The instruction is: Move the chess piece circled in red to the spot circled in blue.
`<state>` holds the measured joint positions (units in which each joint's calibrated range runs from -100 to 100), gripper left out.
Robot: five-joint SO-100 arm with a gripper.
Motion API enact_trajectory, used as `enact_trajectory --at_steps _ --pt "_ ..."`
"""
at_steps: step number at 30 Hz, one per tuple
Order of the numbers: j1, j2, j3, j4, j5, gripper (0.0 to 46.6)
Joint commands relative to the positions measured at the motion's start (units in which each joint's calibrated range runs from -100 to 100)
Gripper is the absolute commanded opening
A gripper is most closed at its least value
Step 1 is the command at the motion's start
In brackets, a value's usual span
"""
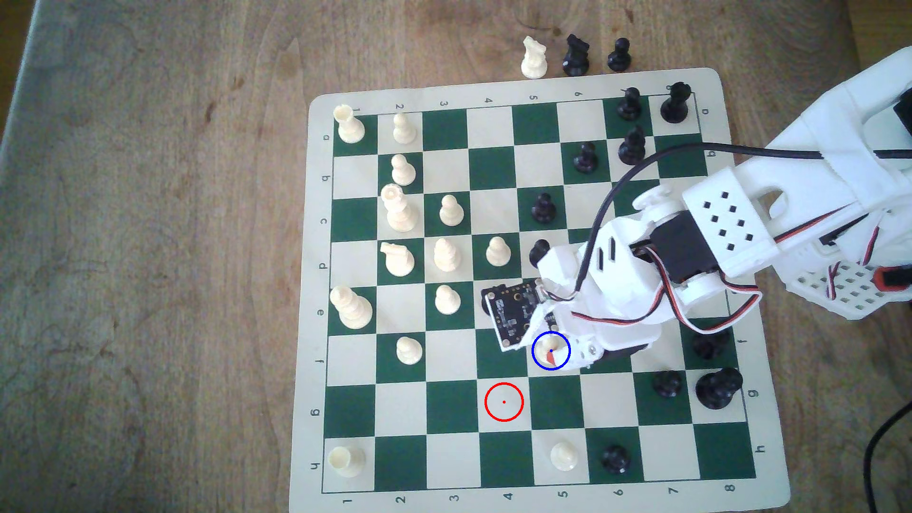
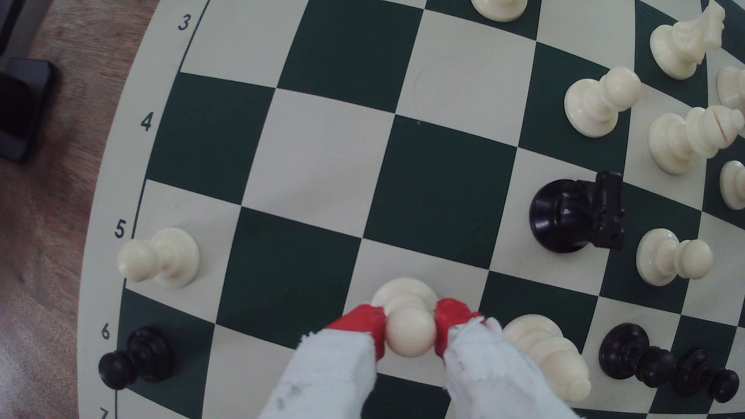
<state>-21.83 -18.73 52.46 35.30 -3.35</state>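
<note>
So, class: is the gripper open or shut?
Shut on the pawn: the gripper's red fingertips press both sides of its head.

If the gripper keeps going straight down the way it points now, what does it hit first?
The gripper is shut on the cream pawn, its red-tipped fingers pinching the ball head. Straight on, the pawn's base would meet the cream square ringed in blue first; whether it already touches is unclear.

Board border (image 1: 316, 276) is showing numbers 1 to 8 along the near edge, 2 to 6 along the far edge, letters a–h down both sides.
</note>
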Motion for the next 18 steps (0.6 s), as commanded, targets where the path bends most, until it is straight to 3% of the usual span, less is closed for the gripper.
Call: enact_trajectory --at_steps 1,8,10,13,18 --pt "0.6 0.3 -1.4 -1.2 0.0 0.3" --pt "0.7 1.8 -1.9 -1.2 0.0 1.3" --pt "0.7 1.8 -1.9 -1.2 -0.1 8.5" --pt "0.7 0.5 -1.8 -1.2 -0.4 14.9" --pt "0.9 -3.5 -1.5 1.0 -0.6 16.7"
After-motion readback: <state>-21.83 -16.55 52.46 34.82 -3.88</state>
